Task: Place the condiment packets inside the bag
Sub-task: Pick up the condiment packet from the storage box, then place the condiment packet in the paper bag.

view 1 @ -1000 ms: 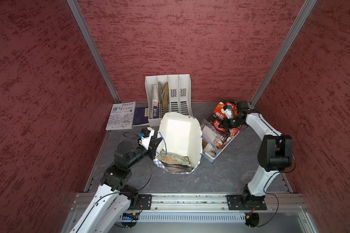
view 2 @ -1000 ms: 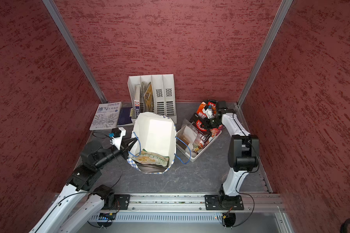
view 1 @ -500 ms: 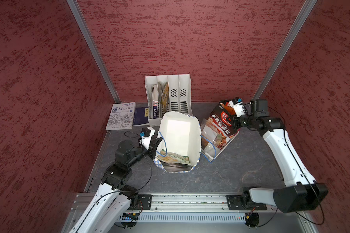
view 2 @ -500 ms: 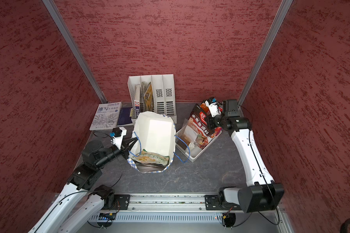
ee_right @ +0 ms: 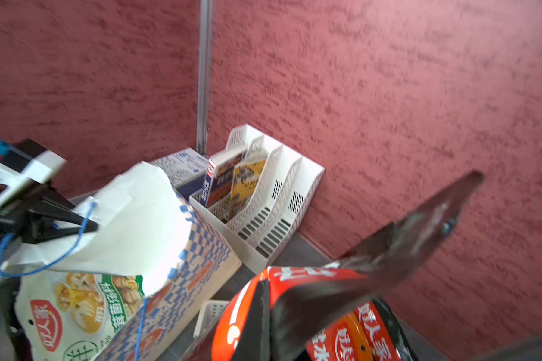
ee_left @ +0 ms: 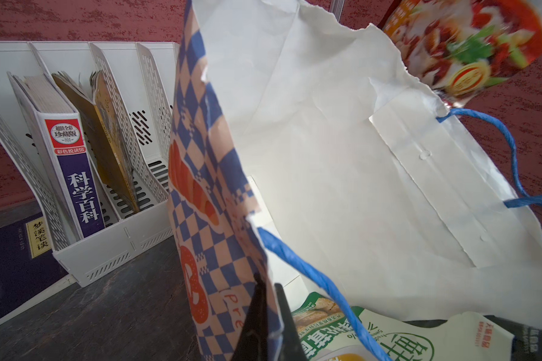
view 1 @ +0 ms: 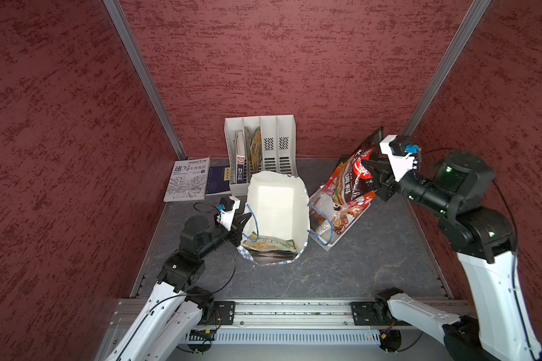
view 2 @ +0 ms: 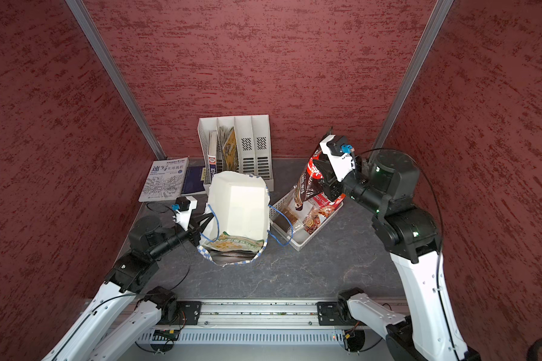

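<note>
- Condiment packets (view 1: 341,215): one of them, the red-black packet (view 1: 351,175), is clamped by its upper part in the right pincer (view 1: 373,173), jaws together on it. It hangs tilted in the air in both top views (view 2: 307,184).
- Right below the right pincer: white basket (view 1: 332,243) holding the rest of the packets. Can't tell whether the hanging packet's lower edge touches them.
- Bag (view 1: 276,200) sits between the two pincers, mouth open. Its blue cord handle (view 1: 318,218) droops over the basket, between the held packet and the mouth.
- Left pincer (view 1: 243,218): jaws together on the bag's rim, on the side away from the right pincer. The left wrist view shows black fingers (ee_left: 254,328) on either side of the checked wall.
- Green packet (view 1: 268,245) is already inside the bag, close to the left pincer.
- Beyond the bag from both pincers: file rack (view 1: 276,147) with books in it. White book (view 1: 188,179) and dark blue book (view 1: 218,179) lie flat beyond the left pincer.
- One second ago the right pincer was down at the basket. Half a second ago the packet was lower, and now it is lifted higher. Left pincer, bag and green packet are unchanged.
- The right wrist view is blurred and its packet print is smeared. The left wrist view cuts off the held packet at the frame edge. The bag's bottom is hidden.
</note>
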